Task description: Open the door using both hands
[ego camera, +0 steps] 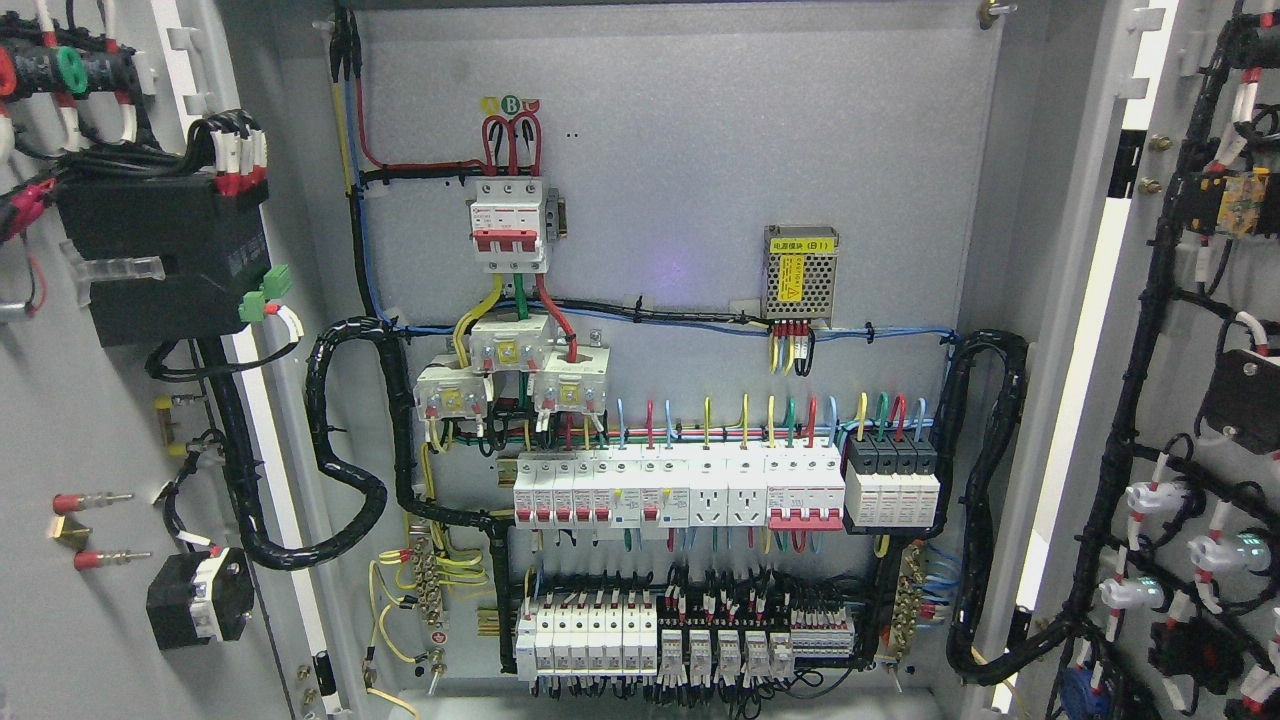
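Showing an electrical cabinet with both doors swung wide: the left door fills the picture's left edge and the right door its right edge, each with its inner face turned to the camera and carrying black wiring looms. Between them the grey back panel bears a red-handled main breaker at upper centre, a meshed power supply with a yellow label to its right, a row of white breakers across the middle, and terminal blocks near the bottom. Neither robot hand appears, so their state cannot be told
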`<state>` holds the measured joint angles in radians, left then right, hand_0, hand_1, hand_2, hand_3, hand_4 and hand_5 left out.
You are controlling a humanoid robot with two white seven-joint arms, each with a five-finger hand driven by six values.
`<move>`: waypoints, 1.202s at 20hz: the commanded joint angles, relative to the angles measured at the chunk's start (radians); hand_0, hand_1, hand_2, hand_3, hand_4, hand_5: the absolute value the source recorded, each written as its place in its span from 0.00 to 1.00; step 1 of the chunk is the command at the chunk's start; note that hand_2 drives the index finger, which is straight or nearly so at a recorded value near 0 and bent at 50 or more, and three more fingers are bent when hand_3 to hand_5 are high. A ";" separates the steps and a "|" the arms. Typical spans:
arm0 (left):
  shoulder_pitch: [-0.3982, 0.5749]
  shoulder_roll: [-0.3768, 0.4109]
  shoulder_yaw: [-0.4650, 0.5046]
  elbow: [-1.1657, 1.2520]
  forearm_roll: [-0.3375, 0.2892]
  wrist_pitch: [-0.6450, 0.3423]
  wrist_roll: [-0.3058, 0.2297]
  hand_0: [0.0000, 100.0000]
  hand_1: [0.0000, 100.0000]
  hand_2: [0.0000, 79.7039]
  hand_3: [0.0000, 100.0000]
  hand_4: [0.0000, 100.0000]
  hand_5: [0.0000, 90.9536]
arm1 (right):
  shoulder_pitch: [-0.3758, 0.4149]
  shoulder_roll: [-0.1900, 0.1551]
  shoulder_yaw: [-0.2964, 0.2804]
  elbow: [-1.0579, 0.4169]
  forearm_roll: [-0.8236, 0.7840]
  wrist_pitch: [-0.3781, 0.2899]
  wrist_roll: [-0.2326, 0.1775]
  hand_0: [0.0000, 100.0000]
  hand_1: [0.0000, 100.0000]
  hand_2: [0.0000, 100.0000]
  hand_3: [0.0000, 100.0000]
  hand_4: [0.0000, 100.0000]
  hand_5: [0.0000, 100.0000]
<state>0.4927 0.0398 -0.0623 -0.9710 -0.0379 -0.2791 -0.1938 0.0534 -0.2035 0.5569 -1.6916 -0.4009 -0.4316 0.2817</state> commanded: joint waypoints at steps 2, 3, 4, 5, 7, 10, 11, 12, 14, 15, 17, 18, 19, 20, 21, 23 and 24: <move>0.144 0.092 -0.188 -0.649 0.033 -0.012 0.002 0.00 0.00 0.00 0.00 0.03 0.00 | 0.101 -0.093 -0.127 -0.062 0.002 -0.134 0.002 0.00 0.00 0.00 0.00 0.00 0.00; 0.155 0.095 -0.194 -0.678 0.033 -0.015 0.002 0.00 0.00 0.00 0.00 0.03 0.00 | 0.115 -0.093 -0.144 -0.062 0.002 -0.151 0.002 0.00 0.00 0.00 0.00 0.00 0.00; 0.162 0.098 -0.201 -0.707 0.033 -0.023 0.002 0.00 0.00 0.00 0.00 0.03 0.00 | 0.130 -0.097 -0.153 -0.065 0.002 -0.162 0.002 0.00 0.00 0.00 0.00 0.00 0.00; 0.170 0.106 -0.209 -0.730 0.033 -0.035 0.002 0.00 0.00 0.00 0.00 0.03 0.00 | 0.150 -0.102 -0.160 -0.072 0.002 -0.174 0.004 0.00 0.00 0.00 0.00 0.00 0.00; 0.191 0.115 -0.212 -0.779 0.033 -0.075 0.002 0.00 0.00 0.00 0.00 0.03 0.00 | 0.181 -0.122 -0.172 -0.079 0.001 -0.208 0.004 0.00 0.00 0.00 0.00 0.00 0.00; 0.216 0.118 -0.212 -0.827 0.033 -0.162 0.002 0.00 0.00 0.00 0.00 0.03 0.00 | 0.190 -0.149 -0.172 -0.095 0.001 -0.242 0.002 0.00 0.00 0.00 0.00 0.00 0.00; 0.221 0.118 -0.212 -0.834 0.033 -0.190 0.002 0.00 0.00 0.00 0.00 0.03 0.00 | 0.195 -0.160 -0.173 -0.103 0.001 -0.243 0.002 0.00 0.00 0.00 0.00 0.00 0.00; 0.222 0.118 -0.212 -0.842 0.035 -0.210 0.002 0.00 0.00 0.00 0.00 0.03 0.00 | 0.197 -0.172 -0.175 -0.111 0.001 -0.245 0.002 0.00 0.00 0.00 0.00 0.00 0.00; 0.222 0.117 -0.212 -0.850 0.039 -0.238 0.001 0.00 0.00 0.00 0.00 0.03 0.00 | 0.207 -0.191 -0.187 -0.125 -0.001 -0.262 0.002 0.00 0.00 0.00 0.00 0.00 0.00; 0.221 0.118 -0.212 -0.863 0.053 -0.242 0.001 0.00 0.00 0.00 0.00 0.03 0.00 | 0.216 -0.197 -0.192 -0.134 -0.001 -0.268 0.002 0.00 0.00 0.00 0.00 0.00 0.00; 0.218 0.118 -0.212 -0.883 0.070 -0.246 0.002 0.00 0.00 0.00 0.00 0.03 0.00 | 0.226 -0.204 -0.212 -0.145 -0.001 -0.272 0.002 0.00 0.00 0.00 0.00 0.00 0.00; 0.218 0.121 -0.211 -0.888 0.073 -0.246 0.002 0.00 0.00 0.00 0.00 0.03 0.00 | 0.236 -0.214 -0.221 -0.146 -0.001 -0.276 0.002 0.00 0.00 0.00 0.00 0.00 0.00; 0.215 0.123 -0.209 -0.890 0.076 -0.246 0.005 0.00 0.00 0.00 0.00 0.03 0.00 | 0.243 -0.220 -0.235 -0.146 -0.001 -0.288 0.002 0.00 0.00 0.00 0.00 0.00 0.00; 0.213 0.123 -0.206 -0.891 0.078 -0.246 0.010 0.00 0.00 0.00 0.00 0.03 0.00 | 0.246 -0.224 -0.247 -0.146 -0.001 -0.308 0.002 0.00 0.00 0.00 0.00 0.00 0.00; 0.210 0.123 -0.202 -0.893 0.087 -0.247 0.016 0.00 0.00 0.00 0.00 0.03 0.00 | 0.250 -0.234 -0.261 -0.146 -0.001 -0.327 0.002 0.00 0.00 0.00 0.00 0.00 0.00; 0.207 0.123 -0.191 -0.905 0.124 -0.247 0.030 0.00 0.00 0.00 0.00 0.03 0.00 | 0.259 -0.243 -0.282 -0.146 -0.001 -0.355 0.002 0.00 0.00 0.00 0.00 0.00 0.00; 0.201 0.123 -0.176 -0.917 0.139 -0.247 0.031 0.00 0.00 0.00 0.00 0.03 0.00 | 0.261 -0.243 -0.290 -0.148 -0.002 -0.364 0.002 0.00 0.00 0.00 0.00 0.00 0.00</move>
<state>0.7010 0.1451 -0.2434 -1.7279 0.0436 -0.5249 -0.1767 0.2863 -0.3769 0.3636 -1.8038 -0.4018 -0.7599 0.2840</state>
